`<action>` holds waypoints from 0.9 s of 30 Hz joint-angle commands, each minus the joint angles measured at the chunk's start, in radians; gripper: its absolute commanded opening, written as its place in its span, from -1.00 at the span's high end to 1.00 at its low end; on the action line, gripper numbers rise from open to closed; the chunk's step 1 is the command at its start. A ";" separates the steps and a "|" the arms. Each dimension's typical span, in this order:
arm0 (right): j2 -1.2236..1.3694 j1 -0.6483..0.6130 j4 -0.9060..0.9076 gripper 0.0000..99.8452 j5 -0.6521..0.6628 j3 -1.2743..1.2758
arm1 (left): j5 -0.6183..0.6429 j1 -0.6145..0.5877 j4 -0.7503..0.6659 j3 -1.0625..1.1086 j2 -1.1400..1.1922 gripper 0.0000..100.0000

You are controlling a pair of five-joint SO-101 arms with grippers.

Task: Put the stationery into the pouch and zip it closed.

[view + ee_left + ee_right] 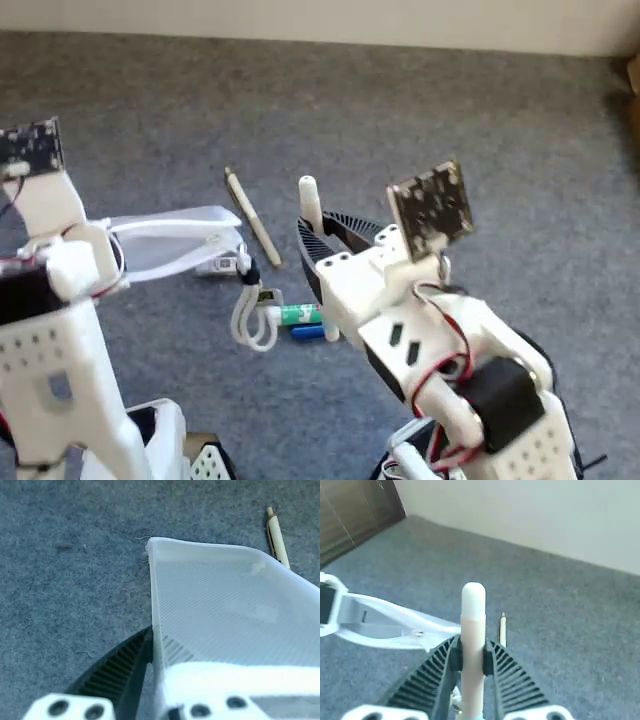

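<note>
I'm mid-loading here: left gripper is pinching the pouch by its edge, just off the carpet, and right gripper is squeezing a white marker upright beside it, so I'm thinking tilting it toward the opening comes next.

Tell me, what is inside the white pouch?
Nothing clear shows through the pouch, only faint pale patches. The left gripper covers its near end, so that part is hidden.

White marker in right pincer
</note>
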 commanded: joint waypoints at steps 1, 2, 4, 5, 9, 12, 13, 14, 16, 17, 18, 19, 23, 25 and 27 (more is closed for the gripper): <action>-0.059 -0.010 -0.016 0.99 -0.006 -0.012 | 0.023 0.022 0.029 -0.119 0.119 0.99; -0.067 -0.010 -0.018 0.99 -0.005 -0.012 | 0.025 0.022 0.031 -0.124 0.133 0.99; -0.082 -0.010 -0.056 0.99 -0.005 -0.013 | 0.044 0.022 0.031 -0.122 0.145 0.99; -0.088 -0.010 -0.085 0.99 -0.005 -0.013 | 0.051 0.022 0.031 -0.122 0.148 0.99; -0.101 -0.035 -0.199 0.99 -0.005 -0.007 | 0.057 0.022 0.031 -0.122 0.147 0.99; -0.104 -0.117 -0.272 0.99 -0.006 -0.005 | 0.057 0.021 0.031 -0.124 0.150 0.99; -0.104 -0.147 -0.300 0.99 -0.008 -0.005 | 0.058 0.019 0.031 -0.124 0.151 0.99; -0.104 -0.179 -0.328 0.99 -0.008 -0.005 | 0.058 0.019 0.031 -0.122 0.151 0.99; -0.104 -0.246 -0.390 0.99 -0.009 -0.004 | 0.058 0.018 0.032 -0.120 0.151 0.99; -0.104 -0.272 -0.418 0.99 -0.009 -0.004 | 0.058 0.018 0.034 -0.120 0.151 0.99; -0.104 -0.294 -0.441 0.99 -0.008 -0.004 | 0.058 0.018 0.038 -0.120 0.151 0.99; -0.104 -0.311 -0.466 0.99 -0.005 -0.004 | 0.058 0.018 0.040 -0.120 0.151 0.99; -0.097 -0.338 -0.556 0.99 -0.005 -0.001 | 0.058 0.018 0.038 -0.122 0.151 0.99; -0.096 -0.355 -0.593 0.99 -0.005 0.001 | 0.058 0.018 0.038 -0.122 0.151 0.99; -0.096 -0.375 -0.654 0.99 -0.003 0.030 | 0.058 0.018 0.038 -0.122 0.151 0.99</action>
